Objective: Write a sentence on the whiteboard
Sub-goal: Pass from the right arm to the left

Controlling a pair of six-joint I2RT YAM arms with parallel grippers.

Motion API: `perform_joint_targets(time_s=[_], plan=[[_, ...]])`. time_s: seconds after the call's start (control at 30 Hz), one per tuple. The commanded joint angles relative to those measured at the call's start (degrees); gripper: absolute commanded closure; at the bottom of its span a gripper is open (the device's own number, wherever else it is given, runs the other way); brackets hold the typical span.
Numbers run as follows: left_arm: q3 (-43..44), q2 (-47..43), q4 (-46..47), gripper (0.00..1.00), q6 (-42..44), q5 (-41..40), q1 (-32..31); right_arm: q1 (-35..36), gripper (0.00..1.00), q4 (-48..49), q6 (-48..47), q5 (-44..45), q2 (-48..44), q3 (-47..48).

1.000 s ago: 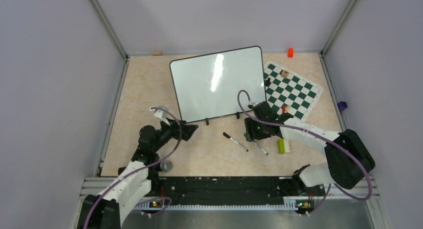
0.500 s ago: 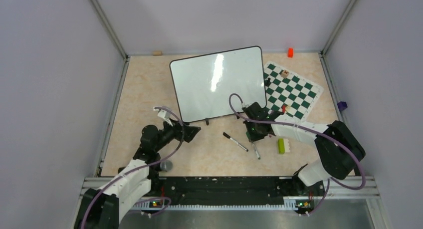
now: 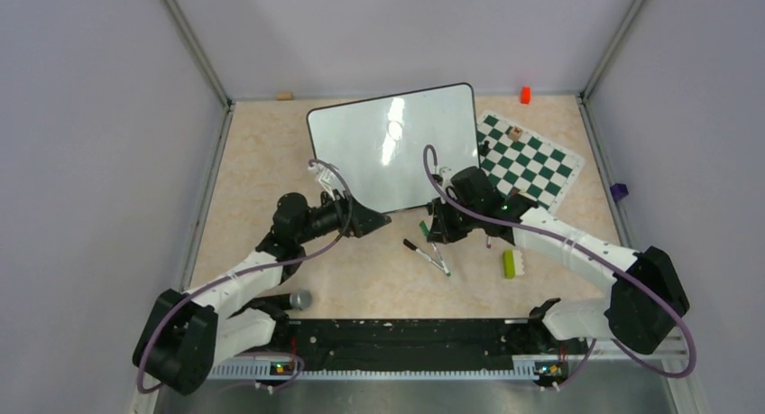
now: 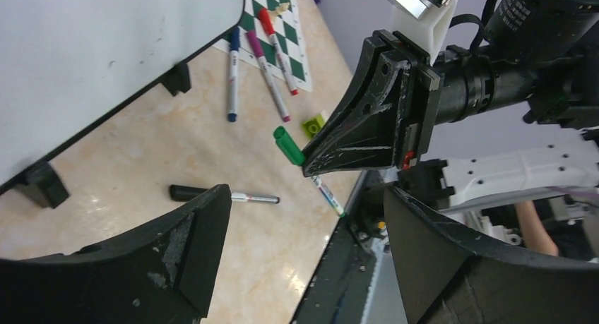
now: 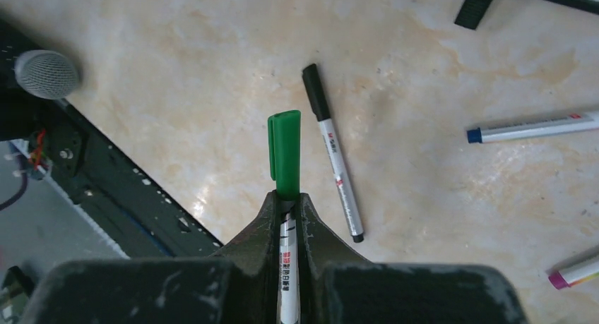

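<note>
The whiteboard (image 3: 388, 152) stands propped at the back centre, its face blank white; no sentence shows on it. My right gripper (image 3: 431, 232) hovers just in front of the board's lower edge, shut on a green-capped marker (image 5: 285, 151) whose cap sticks out past the fingertips (image 5: 268, 211). The left wrist view shows that same green marker (image 4: 288, 145) held above the table. My left gripper (image 3: 379, 220) is open and holds nothing, a short way left of the right one, pointing at it. A black-capped marker (image 3: 426, 256) lies on the table below both.
Blue (image 4: 232, 73), purple (image 4: 267, 77) and red (image 4: 277, 31) markers lie by the green-and-white chess mat (image 3: 528, 161). A lime block (image 3: 509, 263) sits right of the markers. A microphone with a grey mesh head (image 3: 298, 299) rests near the front rail (image 3: 397, 337). An orange block (image 3: 524, 94) sits at the back.
My right gripper shut on the green marker, lifted it off the table and carried it left toward the board. My left arm swung right and forward to the board's lower edge.
</note>
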Motion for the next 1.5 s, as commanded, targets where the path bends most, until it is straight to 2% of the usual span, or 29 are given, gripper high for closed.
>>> perform_joint_targets(time_s=[0.0, 0.13, 0.27, 0.43, 0.63, 0.77, 0.87, 1.0, 1.1, 1.13, 1.37, 1.4, 1.47], plan=[[3.67, 2.32, 2.54, 0.17, -8.36, 0.75, -1.82, 0.88, 1.0, 6.98, 2.26, -6.1, -2.74, 4.12], [4.88, 5.73, 4.44, 0.19, -13.36, 1.39, -2.66, 1.25, 1.0, 13.38, 4.27, -6.98, -4.53, 3.98], [4.78, 7.83, 9.2, 0.27, -17.61, 2.17, -3.56, 1.85, 1.0, 17.98, 5.23, -6.71, -6.48, 3.14], [5.06, 8.97, 12.82, 0.27, -20.19, 2.06, -4.75, 2.24, 1.0, 18.99, 5.43, -7.99, -6.01, 3.56], [5.66, 9.8, 16.51, 0.2, -23.88, 2.14, -5.45, 2.73, 1.0, 19.84, 5.57, -9.38, -5.98, 3.46], [6.53, 10.49, 17.11, 0.23, -24.05, 1.61, -6.07, 3.39, 1.0, 21.07, 5.76, -11.01, -5.88, 3.4], [6.85, 11.0, 18.47, 0.33, -24.28, 1.91, -6.28, 3.61, 1.0, 20.97, 5.61, -11.16, -5.99, 3.26], [7.24, 10.95, 18.73, 0.42, -24.21, 1.47, -6.45, 3.65, 1.0, 20.48, 5.45, -11.68, -5.82, 3.06], [7.41, 11.02, 18.74, 0.58, -23.97, 1.46, -6.54, 3.69, 1.0, 20.3, 5.42, -11.47, -5.87, 2.86], [7.49, 11.24, 18.75, 0.61, -23.9, 1.47, -6.6, 3.69, 1.0, 20.43, 5.42, -11.58, -5.9, 2.86], [7.66, 12.39, 19.01, 0.61, -23.52, 1.66, -6.85, 3.86, 1.0, 20.58, 5.61, -12.34, -5.73, 2.95], [7.76, 12.5, 18.97, 0.64, -23.36, 1.71, -6.97, 3.9, 1.0, 20.4, 5.42, -12.34, -5.73, 3.01], [7.94, 12.55, 18.84, 0.79, -23.03, 1.98, -7.12, 4.08, 1.0, 20.19, 5.41, -12.55, -5.43, 3.06]])
